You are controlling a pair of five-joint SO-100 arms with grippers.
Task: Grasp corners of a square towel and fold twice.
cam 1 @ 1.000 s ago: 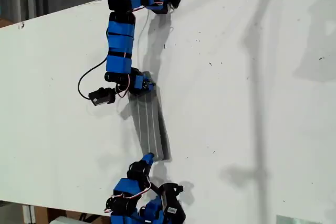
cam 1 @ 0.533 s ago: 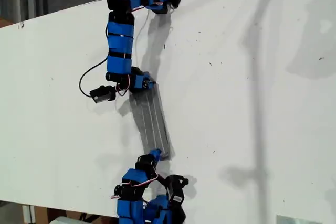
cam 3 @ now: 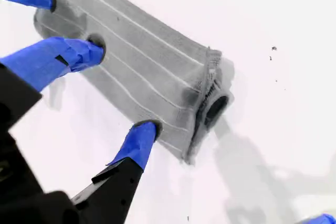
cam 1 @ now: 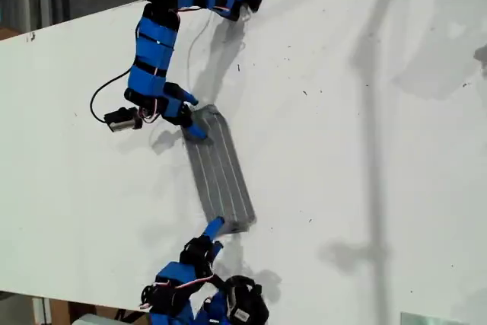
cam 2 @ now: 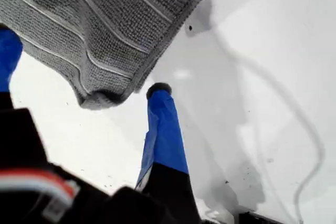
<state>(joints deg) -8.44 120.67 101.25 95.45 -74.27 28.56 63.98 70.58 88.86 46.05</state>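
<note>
Two blue arms flank the folded towel point(cam 1: 221, 169); no writing is legible.

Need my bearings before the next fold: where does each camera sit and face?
Exterior view: overhead, looking down at the table; both blue arms show, one at each end of the towel.
First wrist view: on my first pincer, facing a towel corner.
Second wrist view: on my second pincer, looking along the towel.
All three share the towel.

The towel point(cam 1: 219, 169) is grey with thin white parallel stripes, lying on a white table point(cam 1: 365, 150) flecked with dark specks, while both arms are bright blue with what look like black joints.
</note>
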